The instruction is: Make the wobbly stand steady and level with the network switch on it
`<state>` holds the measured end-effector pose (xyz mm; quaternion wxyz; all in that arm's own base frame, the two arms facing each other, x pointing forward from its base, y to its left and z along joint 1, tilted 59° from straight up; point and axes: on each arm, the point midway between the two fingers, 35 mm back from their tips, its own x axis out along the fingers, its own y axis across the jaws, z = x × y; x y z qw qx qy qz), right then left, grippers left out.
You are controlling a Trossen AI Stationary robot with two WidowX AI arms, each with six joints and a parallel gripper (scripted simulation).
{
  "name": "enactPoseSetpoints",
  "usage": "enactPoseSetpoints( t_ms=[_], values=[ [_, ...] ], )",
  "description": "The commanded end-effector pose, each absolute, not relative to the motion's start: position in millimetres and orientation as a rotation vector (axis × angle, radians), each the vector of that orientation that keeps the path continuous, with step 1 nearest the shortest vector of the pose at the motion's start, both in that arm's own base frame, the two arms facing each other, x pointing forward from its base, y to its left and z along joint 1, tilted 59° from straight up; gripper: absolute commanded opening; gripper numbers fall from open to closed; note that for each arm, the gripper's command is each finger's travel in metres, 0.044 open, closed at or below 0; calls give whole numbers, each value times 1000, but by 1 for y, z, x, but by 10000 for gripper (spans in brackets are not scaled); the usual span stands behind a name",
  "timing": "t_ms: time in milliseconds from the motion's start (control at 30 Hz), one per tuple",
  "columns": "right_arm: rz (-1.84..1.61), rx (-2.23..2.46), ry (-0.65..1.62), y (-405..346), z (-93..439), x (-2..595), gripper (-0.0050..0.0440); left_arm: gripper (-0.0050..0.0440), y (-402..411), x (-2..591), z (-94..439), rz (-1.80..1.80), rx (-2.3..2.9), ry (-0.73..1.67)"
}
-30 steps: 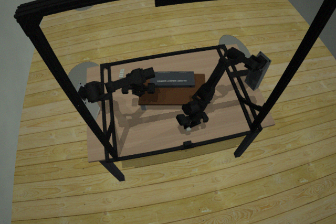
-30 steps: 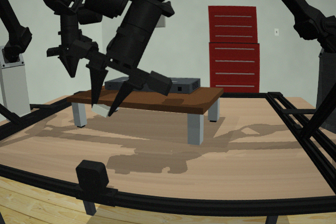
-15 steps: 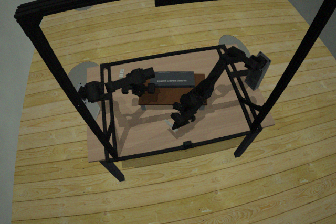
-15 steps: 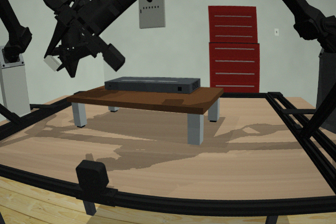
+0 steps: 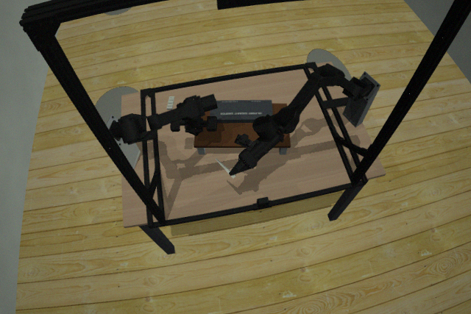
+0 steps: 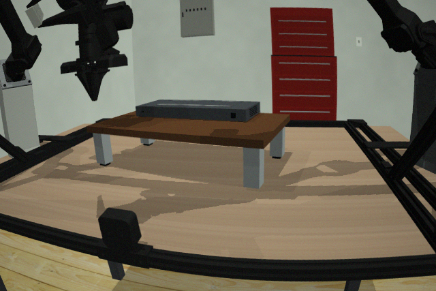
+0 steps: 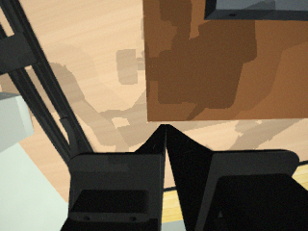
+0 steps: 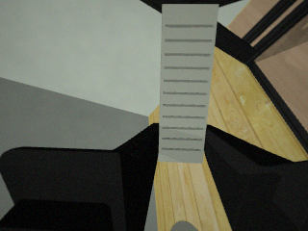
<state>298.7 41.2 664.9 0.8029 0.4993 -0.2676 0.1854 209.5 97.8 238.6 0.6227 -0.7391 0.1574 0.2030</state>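
Observation:
The wobbly stand [image 5: 224, 140] [image 6: 197, 127] [image 7: 279, 72] has a brown top and grey legs. Black feet show under three legs; none shows under the near-right leg [image 6: 253, 170] in the exterior view. Whether every leg touches the table cannot be told. The dark network switch [image 5: 243, 109] [image 6: 193, 112] [image 7: 265, 9] lies on the top's back part. My right gripper [image 6: 34, 16] [image 8: 180, 130] is shut on a pale ridged wedge [image 5: 224, 166] [image 6: 35, 15] [image 8: 186, 87], held up in the air. My left gripper [image 6: 94, 99] [image 7: 165, 128] is shut and empty, above the stand's end.
Another pale ridged wedge [image 5: 171, 102] lies on the table beyond the left arm in the top view. A black frame [image 5: 228, 75] [image 6: 246, 268] borders the table. A small black box [image 5: 262, 202] [image 6: 119, 227] sits on its front rail.

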Motion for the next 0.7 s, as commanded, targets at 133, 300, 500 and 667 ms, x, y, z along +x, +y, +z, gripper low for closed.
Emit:
enactPoseSetpoints(
  t_ms=[133,300,500,667],
  values=[
    [454,921,-760,36,711,257,0,0,98,210,239,466,-1698,362],
    [448,813,-884,32,729,229,0,0,98,210,239,466,-1698,362],
    [407,573,-1167,22,769,162,0,0,98,210,239,466,-1698,362],
    [394,534,-1215,21,775,150,0,0,98,210,239,466,-1698,362]
  ],
)
